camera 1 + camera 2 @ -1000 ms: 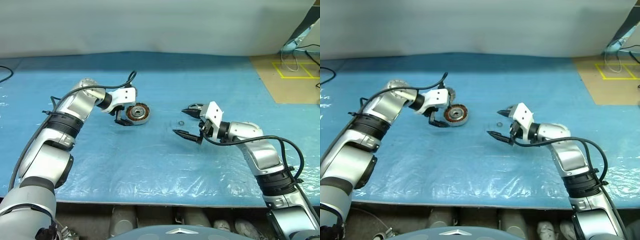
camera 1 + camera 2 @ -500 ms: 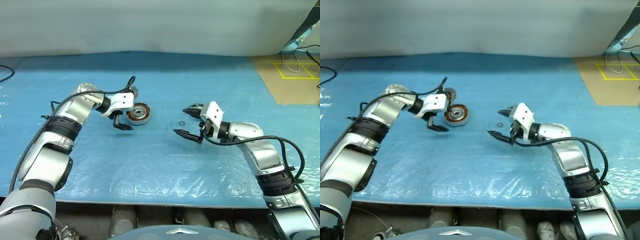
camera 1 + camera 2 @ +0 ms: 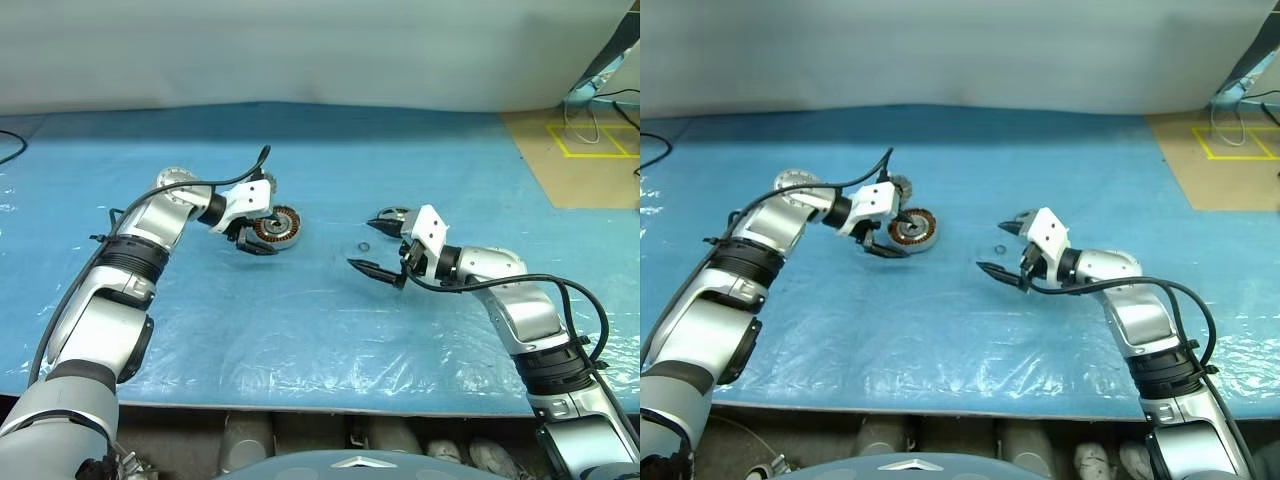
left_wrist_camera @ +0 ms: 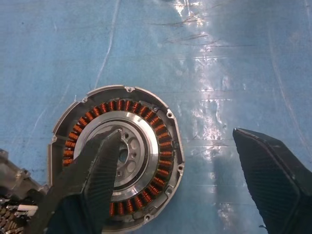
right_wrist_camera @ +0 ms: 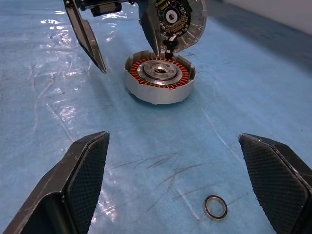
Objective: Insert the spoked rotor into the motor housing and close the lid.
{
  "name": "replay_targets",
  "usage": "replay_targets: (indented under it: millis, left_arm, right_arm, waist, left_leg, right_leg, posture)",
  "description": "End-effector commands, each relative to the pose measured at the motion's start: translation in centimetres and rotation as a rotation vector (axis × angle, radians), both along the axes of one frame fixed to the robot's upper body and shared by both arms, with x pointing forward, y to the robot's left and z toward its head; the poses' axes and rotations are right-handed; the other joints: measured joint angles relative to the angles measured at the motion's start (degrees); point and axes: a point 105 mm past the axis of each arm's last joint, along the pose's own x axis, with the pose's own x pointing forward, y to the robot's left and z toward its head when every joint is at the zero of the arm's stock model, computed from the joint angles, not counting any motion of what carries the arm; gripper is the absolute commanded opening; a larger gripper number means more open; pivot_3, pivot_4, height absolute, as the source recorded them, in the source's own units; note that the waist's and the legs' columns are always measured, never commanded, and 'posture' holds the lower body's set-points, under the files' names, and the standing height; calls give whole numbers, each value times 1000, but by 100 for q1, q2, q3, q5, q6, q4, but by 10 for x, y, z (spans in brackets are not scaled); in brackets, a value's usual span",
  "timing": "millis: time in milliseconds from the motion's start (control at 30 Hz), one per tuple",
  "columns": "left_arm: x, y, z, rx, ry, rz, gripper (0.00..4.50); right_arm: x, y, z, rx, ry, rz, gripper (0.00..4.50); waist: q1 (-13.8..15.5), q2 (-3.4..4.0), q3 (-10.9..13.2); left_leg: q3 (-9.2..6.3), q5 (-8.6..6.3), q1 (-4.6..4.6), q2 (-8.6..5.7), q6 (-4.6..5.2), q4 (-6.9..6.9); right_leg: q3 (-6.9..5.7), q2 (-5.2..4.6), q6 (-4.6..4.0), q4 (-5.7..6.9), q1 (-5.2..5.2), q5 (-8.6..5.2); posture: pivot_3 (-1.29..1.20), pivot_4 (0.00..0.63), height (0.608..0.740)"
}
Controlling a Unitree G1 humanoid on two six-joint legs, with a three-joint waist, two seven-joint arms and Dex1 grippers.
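- Motor housing (image 3: 276, 226) sits flat on the blue sheet (image 3: 300, 330), copper windings up
- Lid (image 5: 178, 19) stands tilted up at its far edge
- Left gripper (image 3: 258, 238) spread wide, empty, one finger (image 4: 92, 175) over the housing's centre
- Right gripper (image 3: 379, 245) spread wide, empty, near a small ring (image 5: 215, 206)
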Motion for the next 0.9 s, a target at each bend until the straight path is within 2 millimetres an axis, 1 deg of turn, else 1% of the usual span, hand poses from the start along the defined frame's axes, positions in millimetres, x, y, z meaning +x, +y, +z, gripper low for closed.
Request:
replay_targets:
  millis: [33, 200, 367, 433, 533, 667, 733, 833, 900]
  left_arm:
    - [3, -1, 17, -37, -34, -8, 3910]
    - [7, 4, 12, 14, -60, 10, 3910]
    - [21, 15, -4, 160, -137, 73, 3910]
    - [24, 10, -7, 162, -142, 83, 3910]
    - [21, -3, -6, 121, -124, 61, 3910]
    - [19, -10, -4, 91, -116, 37, 3910]
    - [17, -11, -4, 87, -105, 24, 3910]
    - [20, -3, -11, 140, -113, 47, 3910]
    - [21, -2, -13, 159, -118, 51, 3910]
  right_arm:
    - [-2, 4, 17, 18, -74, 15, 4500]
    - [-3, 3, 16, 21, -75, 10, 4500]
    - [-3, 4, 16, 25, -74, 6, 4500]
    - [-2, 4, 16, 28, -73, 5, 4500]
    - [-2, 3, 14, 26, -70, 1, 4500]
    - [-2, 3, 14, 25, -70, -1, 4500]
    - [-2, 2, 14, 24, -70, -2, 4500]
    - [-3, 2, 13, 24, -70, -5, 4500]
    - [-3, 2, 13, 24, -70, -6, 4500]
  waist:
    - [0, 0, 0]
    - [0, 0, 0]
    - [1, 0, 0]
    - [2, 0, 0]
    - [16, -1, 0]
    - [62, -2, 1]
    - [65, -2, 1]
    - [76, -2, 2]
    - [85, -3, 2]
  left_leg:
    - [0, 0, 0, 0, 0, -1]
    - [0, 0, -1, 0, 0, -1]
    - [0, 0, -1, -1, 0, -1]
    - [-1, 0, 0, -1, 0, -1]
    - [-1, 0, 0, -1, 0, -1]
    - [-2, 0, 0, -1, -1, -1]
    - [-1, 0, -1, -1, -1, -2]
    - [-1, 0, -1, -1, -1, -5]
    - [-1, 0, 0, -1, -1, -5]
  right_leg:
    - [0, 0, 0, 0, 0, 0]
    - [0, 0, 0, 0, 0, 0]
    - [0, 0, 1, -1, 1, 1]
    - [0, 0, 2, -1, 1, 1]
    - [0, -1, 3, -1, 1, 2]
    - [0, -1, 4, -2, 2, 2]
    - [0, 0, 4, -2, 2, 2]
    - [0, 0, 4, -2, 2, 2]
    - [0, 0, 4, -3, 2, 2]
  posture:
    - [0, 150, 740]
    - [0, 150, 740]
    - [0, 150, 740]
    - [0, 150, 740]
    - [0, 150, 740]
    - [0, 150, 740]
    - [0, 150, 740]
    - [0, 150, 740]
    - [0, 150, 740]
